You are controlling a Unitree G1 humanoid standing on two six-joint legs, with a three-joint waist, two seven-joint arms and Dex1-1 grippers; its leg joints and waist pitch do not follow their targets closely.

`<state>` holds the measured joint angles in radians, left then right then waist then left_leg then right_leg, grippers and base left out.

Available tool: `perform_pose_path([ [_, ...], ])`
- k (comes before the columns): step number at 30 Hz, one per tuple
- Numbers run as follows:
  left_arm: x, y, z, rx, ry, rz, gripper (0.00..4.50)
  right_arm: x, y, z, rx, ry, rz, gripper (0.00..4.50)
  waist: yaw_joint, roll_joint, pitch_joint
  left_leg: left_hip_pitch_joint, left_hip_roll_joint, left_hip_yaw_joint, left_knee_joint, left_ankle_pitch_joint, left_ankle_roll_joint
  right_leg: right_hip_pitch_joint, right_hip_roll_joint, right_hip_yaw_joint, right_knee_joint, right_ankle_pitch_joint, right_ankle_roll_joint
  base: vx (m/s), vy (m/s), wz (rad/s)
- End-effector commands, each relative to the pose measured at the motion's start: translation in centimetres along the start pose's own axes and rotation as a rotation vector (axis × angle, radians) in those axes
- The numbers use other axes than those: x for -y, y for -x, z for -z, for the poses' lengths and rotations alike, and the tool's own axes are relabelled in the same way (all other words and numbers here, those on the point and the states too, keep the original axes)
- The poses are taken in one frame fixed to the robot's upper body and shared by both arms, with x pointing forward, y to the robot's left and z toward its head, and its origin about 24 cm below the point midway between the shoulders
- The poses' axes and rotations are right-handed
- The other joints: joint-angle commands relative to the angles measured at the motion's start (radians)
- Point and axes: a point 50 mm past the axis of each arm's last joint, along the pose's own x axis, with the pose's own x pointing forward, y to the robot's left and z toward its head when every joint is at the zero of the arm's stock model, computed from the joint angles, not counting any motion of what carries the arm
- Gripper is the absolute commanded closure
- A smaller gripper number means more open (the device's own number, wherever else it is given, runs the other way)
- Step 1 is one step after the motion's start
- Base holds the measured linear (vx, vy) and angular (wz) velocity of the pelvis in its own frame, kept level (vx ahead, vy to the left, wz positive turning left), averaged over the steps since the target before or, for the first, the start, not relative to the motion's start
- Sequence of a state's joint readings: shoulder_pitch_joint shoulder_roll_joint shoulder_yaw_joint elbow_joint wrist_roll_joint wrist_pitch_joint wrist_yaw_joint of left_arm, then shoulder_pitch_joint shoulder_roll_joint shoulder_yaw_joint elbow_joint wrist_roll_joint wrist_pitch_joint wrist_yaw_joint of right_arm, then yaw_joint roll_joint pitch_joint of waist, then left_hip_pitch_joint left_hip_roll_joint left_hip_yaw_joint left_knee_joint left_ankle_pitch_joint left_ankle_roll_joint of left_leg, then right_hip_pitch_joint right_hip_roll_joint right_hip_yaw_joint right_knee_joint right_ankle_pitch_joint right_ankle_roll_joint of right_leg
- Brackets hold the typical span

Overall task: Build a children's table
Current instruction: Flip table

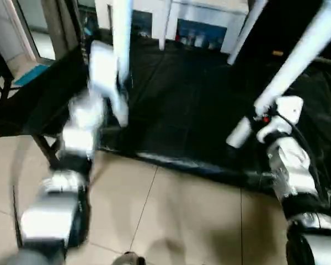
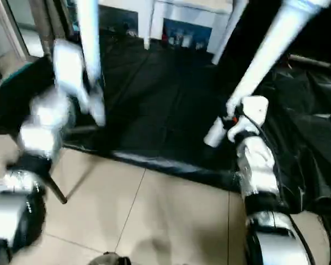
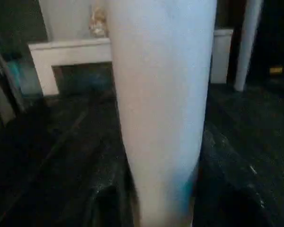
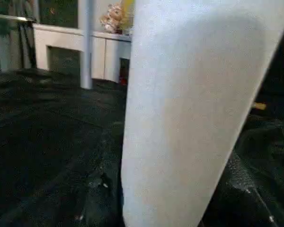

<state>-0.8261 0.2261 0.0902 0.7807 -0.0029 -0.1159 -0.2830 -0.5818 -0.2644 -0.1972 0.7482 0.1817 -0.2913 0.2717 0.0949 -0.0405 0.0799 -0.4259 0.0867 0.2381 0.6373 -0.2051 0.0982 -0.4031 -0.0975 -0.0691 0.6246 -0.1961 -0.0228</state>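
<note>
**Holding two table legs aloft, with little room to swing**

Gripping one long white leg in each arm, I have both off the ground. The left leg (image 1: 121,38) stands nearly upright in the upper left of the head view, clamped near its lower end by the left gripper (image 1: 119,94). The right leg (image 1: 298,61) slants up toward the upper right corner, its lower end poking out past the right gripper (image 1: 260,122), whose fingers close around the shaft. In each wrist view the held leg looms close, so the hold looks firm but low.

My worry is leverage: held so near one end, either leg could twist in the fingers or slide if I move fast. The two could also knock each other.

Below them lies a black sheet (image 1: 193,121) over a work surface, rumpled at the right. Two more white uprights (image 1: 164,25) stand at the top centre, before a white cabinet (image 1: 209,11); I cannot tell whether they are the table's. A dark chair (image 1: 38,110) sits at left, near the left arm's sweep.
</note>
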Motion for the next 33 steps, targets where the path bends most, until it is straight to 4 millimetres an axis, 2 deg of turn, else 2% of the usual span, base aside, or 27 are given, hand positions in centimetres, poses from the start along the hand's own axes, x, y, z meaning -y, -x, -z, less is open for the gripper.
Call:
perform_pose_path([
  [1,2.5,-0.5,0.0,-0.006,-0.115,0.139,2.86,-0.7,-0.3,-1.1,0.051,0.053,-0.027,2.90,-0.015,0.012,-0.090,0.086,0.153,-0.074,-0.113,-0.189,-0.079,0.010,-0.081,0.043,-0.046,0.012,-0.242,0.000,0.000,0.00],
  [2,2.5,-0.5,0.3,-0.017,-0.118,0.137,2.86,-0.8,-0.1,-0.8,0.039,0.051,-0.019,2.91,-0.016,0.010,-0.090,0.089,0.153,-0.072,-0.115,-0.217,-0.097,0.008,-0.082,0.044,-0.047,0.003,-0.237,0.000,0.000,0.00],
  [3,2.4,-0.4,0.7,-0.031,-0.129,0.132,2.86,-1.0,0.1,-0.4,0.026,0.049,-0.008,2.92,-0.017,0.009,-0.088,0.084,0.153,-0.077,-0.121,-0.279,-0.142,0.012,-0.091,0.047,-0.052,-0.025,-0.219,0.000,0.000,0.00],
  [5,2.2,-0.2,1.3,-0.053,-0.139,0.125,2.86,-1.6,0.8,0.5,-0.002,0.041,-0.002,2.92,-0.016,0.012,-0.085,0.085,0.154,-0.080,-0.126,-0.312,-0.169,0.009,-0.092,0.048,-0.056,-0.047,-0.200,0.000,0.000,0.00],
  [6,2.1,-0.1,1.5,-0.061,-0.145,0.124,2.86,-2.0,1.2,0.9,-0.017,0.034,-0.006,2.93,-0.023,0.012,-0.082,0.085,0.152,-0.087,-0.133,-0.410,-0.218,0.007,-0.094,0.049,-0.062,-0.117,-0.174,0.000,0.000,0.00],
  [8,2.0,0.0,1.5,-0.063,-0.147,0.124,2.86,-2.2,1.3,1.1,-0.023,0.032,-0.008,2.93,-0.024,0.011,-0.084,0.089,0.152,-0.091,-0.135,-0.452,-0.243,0.005,-0.097,0.049,-0.063,-0.143,-0.162,0.000,0.000,0.00],
  [9,1.9,0.0,1.7,-0.067,-0.143,0.121,2.86,-2.4,1.4,1.5,-0.039,0.028,-0.003,2.93,-0.030,0.013,-0.084,0.086,0.152,-0.096,-0.139,-0.458,-0.263,0.005,-0.096,0.049,-0.064,-0.132,-0.152,0.000,0.000,0.00],
  [11,1.7,0.1,2.1,-0.071,-0.134,0.125,2.86,-2.7,1.6,2.0,-0.065,0.030,-0.007,2.93,-0.033,0.012,-0.083,0.089,0.150,-0.093,-0.140,-0.467,-0.270,0.000,-0.093,0.048,-0.066,-0.132,-0.148,0.000,0.000,0.00],
  [12,1.6,0.1,2.2,-0.075,-0.132,0.128,2.30,-2.8,1.7,2.1,-0.072,0.032,-0.014,2.93,-0.034,0.013,-0.083,0.090,0.148,-0.092,-0.139,-0.480,-0.274,-0.003,-0.094,0.049,-0.068,-0.135,-0.147,0.000,0.000,0.00],
  [13,1.5,0.2,2.4,-0.081,-0.146,0.143,2.16,-2.7,1.7,2.2,-0.067,0.041,-0.006,2.93,-0.034,0.011,-0.083,0.088,0.149,-0.094,-0.138,-0.482,-0.273,-0.001,-0.099,0.052,-0.069,-0.136,-0.147,0.000,0.000,0.00],
  [14,1.4,0.2,2.4,-0.083,-0.151,0.148,2.13,-2.7,1.8,2.1,-0.065,0.044,-0.002,2.37,-0.035,0.010,-0.083,0.086,0.148,-0.095,-0.137,-0.479,-0.270,-0.001,-0.101,0.053,-0.072,-0.142,-0.143,0.000,0.000,0.00],
  [16,1.0,0.3,2.4,-0.075,-0.151,0.138,2.05,-2.6,1.9,2.0,-0.058,0.027,0.001,2.23,-0.034,0.007,-0.083,0.088,0.152,-0.095,-0.135,-0.463,-0.251,0.001,-0.106,0.058,-0.076,-0.147,-0.135,0.000,0.000,0.00],
  [17,0.8,0.4,2.4,-0.064,-0.141,0.132,1.92,-2.5,2.0,2.0,-0.059,0.019,0.001,2.23,-0.033,0.008,-0.084,0.088,0.152,-0.095,-0.135,-0.452,-0.246,0.003,-0.107,0.059,-0.075,-0.138,-0.140,0.000,0.000,0.00],
  [18,0.7,0.5,2.3,-0.056,-0.134,0.131,1.71,-2.4,2.1,2.0,-0.060,0.015,0.003,2.05,-0.032,0.008,-0.086,0.085,0.155,-0.095,-0.135,-0.424,-0.236,0.007,-0.108,0.059,-0.072,-0.104,-0.154,0.000,0.000,0.00],
  [19,0.6,0.7,2.3,-0.042,-0.114,0.132,1.71,-2.3,2.2,2.0,-0.059,0.012,0.005,2.05,-0.031,0.006,-0.087,0.082,0.157,-0.094,-0.135,-0.393,-0.222,0.011,-0.109,0.058,-0.068,-0.063,-0.169,0.000,0.000,0.00],
  [20,0.6,0.9,2.3,-0.024,-0.098,0.130,1.65,-2.3,2.3,2.0,-0.057,0.010,0.001,1.81,-0.030,0.006,-0.088,0.082,0.158,-0.094,-0.135,-0.375,-0.215,0.014,-0.108,0.057,-0.064,-0.041,-0.178,0.000,0.000,0.00],
  [21,0.5,1.2,2.3,-0.006,-0.083,0.132,1.56,-2.3,2.5,2.0,-0.053,0.009,0.000,1.77,-0.027,0.003,-0.090,0.081,0.157,-0.088,-0.132,-0.309,-0.186,0.019,-0.106,0.054,-0.056,0.033,-0.203,0.000,0.000,0.00],
  [22,0.5,1.2,2.3,-0.006,-0.083,0.132,1.29,-2.3,2.5,2.0,-0.053,0.009,0.000,1.67,-0.027,0.003,-0.089,0.078,0.156,-0.086,-0.131,-0.290,-0.172,0.021,-0.107,0.055,-0.056,0.052,-0.211,0.000,0.000,0.00],
  [24,0.4,2.2,2.4,0.040,-0.019,0.132,1.29,-2.6,3.2,1.8,-0.024,-0.003,-0.006,1.67,-0.021,0.003,-0.091,0.075,0.159,-0.083,-0.125,-0.236,-0.133,0.030,-0.115,0.057,-0.052,0.095,-0.227,0.000,0.000,0.00],
  [25,0.5,2.7,2.5,0.055,-0.004,0.133,1.19,-2.7,3.5,1.7,-0.012,-0.007,-0.008,1.41,-0.019,0.008,-0.092,0.073,0.159,-0.084,-0.123,-0.217,-0.121,0.031,-0.115,0.057,-0.049,0.113,-0.232,0.000,0.000,0.00],
  [27,0.5,3.8,2.6,0.085,0.036,0.124,0.87,-3.0,4.1,1.5,0.010,-0.013,-0.013,1.29,-0.018,0.009,-0.093,0.073,0.162,-0.083,-0.121,-0.167,-0.079,0.034,-0.107,0.053,-0.043,0.159,-0.242,0.000,0.000,0.00],
  [29,0.6,5.1,2.8,0.106,0.073,0.111,0.84,-3.3,4.8,1.4,0.026,-0.033,-0.012,1.21,-0.019,0.005,-0.092,0.074,0.162,-0.078,-0.122,-0.167,-0.061,0.031,-0.103,0.052,-0.044,0.142,-0.248,0.000,0.000,0.00],
  [30,0.7,5.7,3.0,0.109,0.097,0.108,0.67,-3.5,5.2,1.3,0.028,-0.051,-0.015,0.96,-0.018,0.001,-0.088,0.067,0.166,-0.080,-0.124,-0.185,-0.053,0.034,-0.109,0.057,-0.048,0.114,-0.247,0.000,0.000,0.00],
  [31,0.8,6.1,3.1,0.109,0.112,0.107,0.67,-3.6,5.5,1.3,0.028,-0.063,-0.018,0.96,-0.017,0.003,-0.086,0.068,0.167,-0.081,-0.127,-0.216,-0.059,0.033,-0.109,0.058,-0.053,0.071,-0.244,0.000,0.000,0.00],
  [32,0.9,6.3,3.2,0.113,0.124,0.103,0.42,-3.7,5.7,1.3,0.026,-0.071,-0.023,0.84,-0.017,0.005,-0.084,0.069,0.167,-0.082,-0.130,-0.236,-0.066,0.030,-0.105,0.057,-0.056,0.040,-0.238,0.000,0.000,0.00],
  [33,1.3,7.4,3.5,0.114,0.148,0.100,0.37,-4.0,6.7,1.1,0.029,-0.038,-0.035,0.82,-0.021,-0.006,-0.081,0.071,0.168,-0.083,-0.135,-0.284,-0.085,0.029,-0.103,0.058,-0.062,-0.027,-0.225,0.000,0.000,0.00],
])
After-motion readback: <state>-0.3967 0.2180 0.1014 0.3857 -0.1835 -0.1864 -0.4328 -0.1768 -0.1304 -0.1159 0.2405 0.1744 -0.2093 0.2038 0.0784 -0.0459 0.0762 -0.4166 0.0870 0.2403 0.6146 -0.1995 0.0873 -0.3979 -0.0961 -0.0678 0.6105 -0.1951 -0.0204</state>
